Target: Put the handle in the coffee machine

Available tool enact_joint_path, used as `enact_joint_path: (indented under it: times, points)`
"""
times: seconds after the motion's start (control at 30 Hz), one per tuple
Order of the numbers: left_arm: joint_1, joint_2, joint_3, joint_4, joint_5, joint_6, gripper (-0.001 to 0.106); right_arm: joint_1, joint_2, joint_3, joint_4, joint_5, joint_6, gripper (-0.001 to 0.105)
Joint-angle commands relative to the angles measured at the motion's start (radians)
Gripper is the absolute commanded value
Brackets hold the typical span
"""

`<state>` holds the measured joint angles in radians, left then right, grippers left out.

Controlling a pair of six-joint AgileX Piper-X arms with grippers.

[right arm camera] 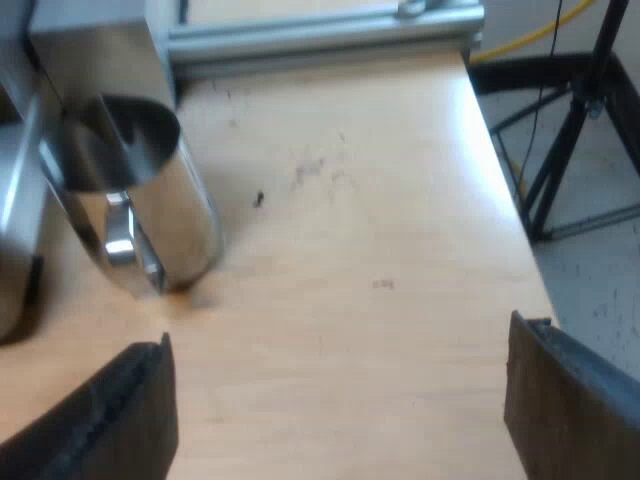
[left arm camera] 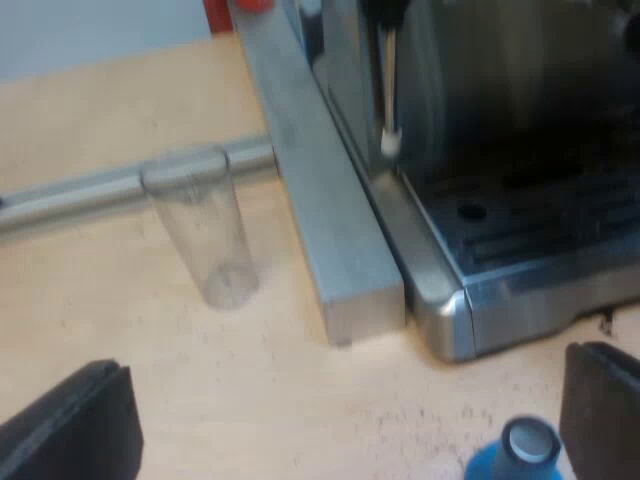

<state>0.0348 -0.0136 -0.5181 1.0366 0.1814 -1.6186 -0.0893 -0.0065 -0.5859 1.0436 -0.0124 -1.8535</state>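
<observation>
The espresso machine [left arm camera: 520, 100] stands close ahead of my left gripper [left arm camera: 350, 430], its slotted drip tray [left arm camera: 540, 225] and thin steam wand [left arm camera: 388, 90] facing me. That gripper is open wide over the wooden table, with nothing between its fingers. A blue tamper [left arm camera: 520, 452] with a silver top stands just inside one finger [left arm camera: 605, 400]. A clear measuring glass [left arm camera: 205, 230] stands upright on the table beside the machine. My right gripper [right arm camera: 340, 410] is open too, hovering over bare wood [right arm camera: 350, 250] with nothing in it.
A square metal bar [left arm camera: 320, 180] runs along the machine's side, and a grooved rail [left arm camera: 70, 195] passes behind the glass. A steel jug [right arm camera: 150, 190] with a handle stands by a metal housing [right arm camera: 90, 40]. Beyond the table's edge are tripod legs [right arm camera: 570, 150] on the floor.
</observation>
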Motion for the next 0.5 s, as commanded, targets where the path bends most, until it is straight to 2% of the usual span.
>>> enact_joint_path:
  times: [0.03,0.17,0.5]
  points:
    - [-0.008,-0.139,0.009,-0.029,-0.007,-0.014,0.086,-0.001,-0.046,0.017,-0.008,-0.007,-0.011,0.070]
    - [-0.008,-0.139,0.009,-0.027,-0.007,-0.014,0.086,-0.001,-0.046,0.061,-0.018,-0.007,-0.011,0.070]
    - [-0.008,-0.139,0.009,-0.027,-0.007,-0.014,0.086,-0.001,-0.046,0.061,-0.019,-0.007,-0.009,0.070]
